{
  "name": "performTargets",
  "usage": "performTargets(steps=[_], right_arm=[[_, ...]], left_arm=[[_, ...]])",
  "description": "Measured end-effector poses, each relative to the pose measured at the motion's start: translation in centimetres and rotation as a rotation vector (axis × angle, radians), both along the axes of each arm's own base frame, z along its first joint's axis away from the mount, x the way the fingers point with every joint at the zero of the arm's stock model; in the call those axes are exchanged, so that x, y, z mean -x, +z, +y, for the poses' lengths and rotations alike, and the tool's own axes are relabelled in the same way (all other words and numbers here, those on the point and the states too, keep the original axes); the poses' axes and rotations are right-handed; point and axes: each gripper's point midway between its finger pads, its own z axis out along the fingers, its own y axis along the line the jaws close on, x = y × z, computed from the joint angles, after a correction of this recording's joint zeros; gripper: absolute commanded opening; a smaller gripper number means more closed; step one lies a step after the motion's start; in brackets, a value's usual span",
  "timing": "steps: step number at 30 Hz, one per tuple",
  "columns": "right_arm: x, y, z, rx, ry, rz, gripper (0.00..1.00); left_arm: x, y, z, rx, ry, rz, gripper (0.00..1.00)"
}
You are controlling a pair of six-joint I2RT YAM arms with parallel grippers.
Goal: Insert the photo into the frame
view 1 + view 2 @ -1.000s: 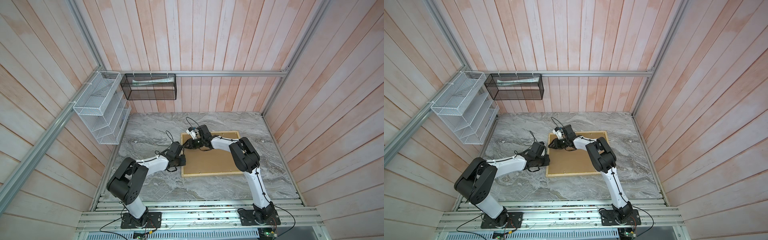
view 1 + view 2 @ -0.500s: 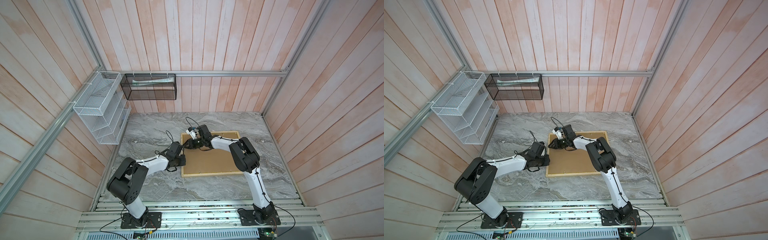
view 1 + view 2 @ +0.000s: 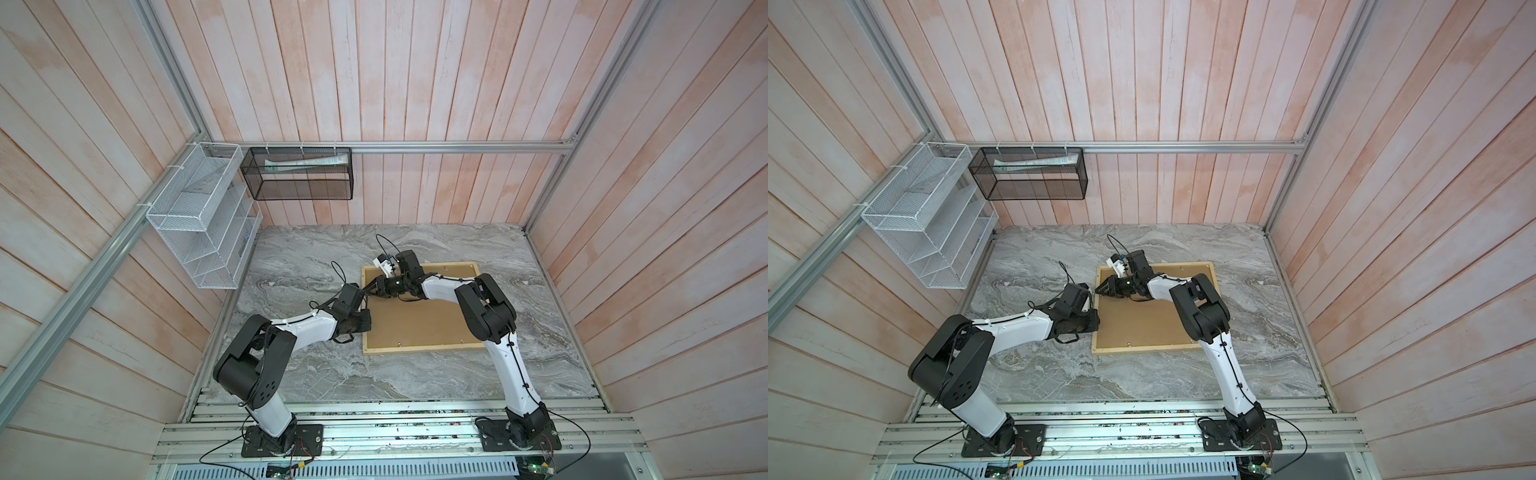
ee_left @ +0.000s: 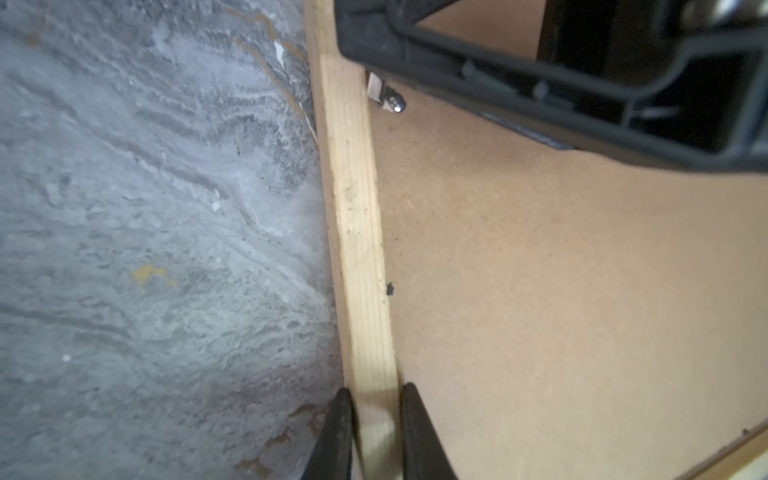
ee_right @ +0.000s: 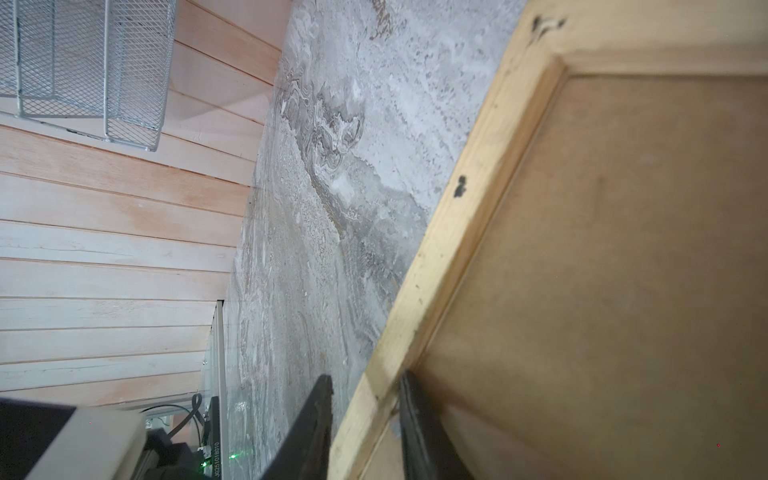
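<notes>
Plainly, pale wooden frame (image 3: pixel 424 348) rims brown backing panel (image 3: pixel 415 320).

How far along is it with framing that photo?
Done, apparently: the brown backing panel sits inside the frame, which lies face down. In hand: the left gripper pinches the side rail; the right gripper is astride the same rail, part open. Left: unclear, since the photo is not visible, perhaps under the backing.

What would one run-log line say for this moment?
pale wooden picture frame: back up, brown fibreboard backing in; left gripper: shut on side rail; right gripper: astride same rail, grip unclear; photo: unseen
</notes>
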Motion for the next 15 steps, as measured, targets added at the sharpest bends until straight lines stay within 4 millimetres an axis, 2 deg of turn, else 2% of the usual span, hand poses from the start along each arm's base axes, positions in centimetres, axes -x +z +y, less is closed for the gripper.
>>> performTargets(steps=[15], right_arm=[[0.51, 0.05, -0.03, 0.015, 0.059, -0.08, 0.29]], left_arm=[[-0.02, 0.01, 0.0, 0.0, 0.0, 0.0, 0.11]])
